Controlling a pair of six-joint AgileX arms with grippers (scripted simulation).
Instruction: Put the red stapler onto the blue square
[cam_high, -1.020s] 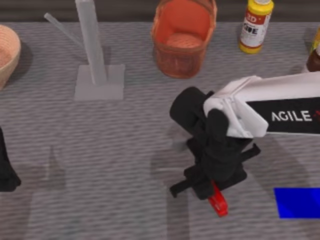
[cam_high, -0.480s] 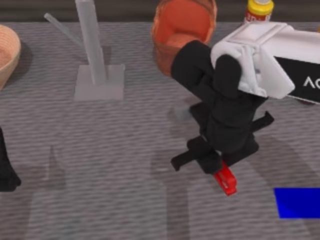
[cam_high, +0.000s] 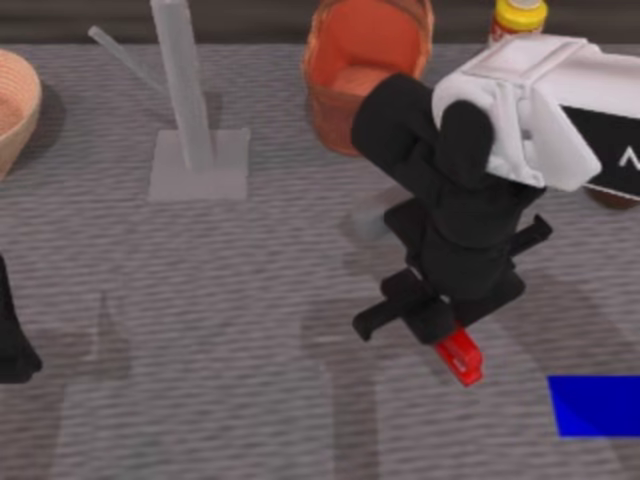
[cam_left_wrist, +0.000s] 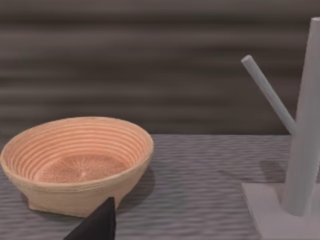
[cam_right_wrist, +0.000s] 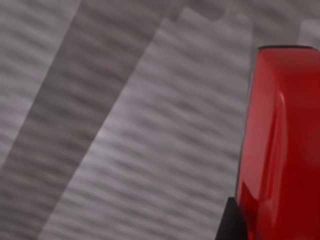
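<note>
Grey woven counter (cam_high: 200, 330) carries the blue square (cam_high: 594, 405) at its right edge. Right pincer (cam_high: 452, 345), clamped on the red stapler (cam_high: 461, 357), hangs left of it. Left pincer (cam_high: 12, 340): fingers' state unclear.

Light: even and soft (no glare).
Shadows: long grey bands on the surface (cam_high: 200, 330).
Focus: slightly blurred throughout.

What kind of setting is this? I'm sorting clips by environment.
Likely a simulated tabletop test bench: a grey table with unrelated props, namely a woven bowl, an orange-red basket and a blue square, while the right gripper carries a red stapler.
</note>
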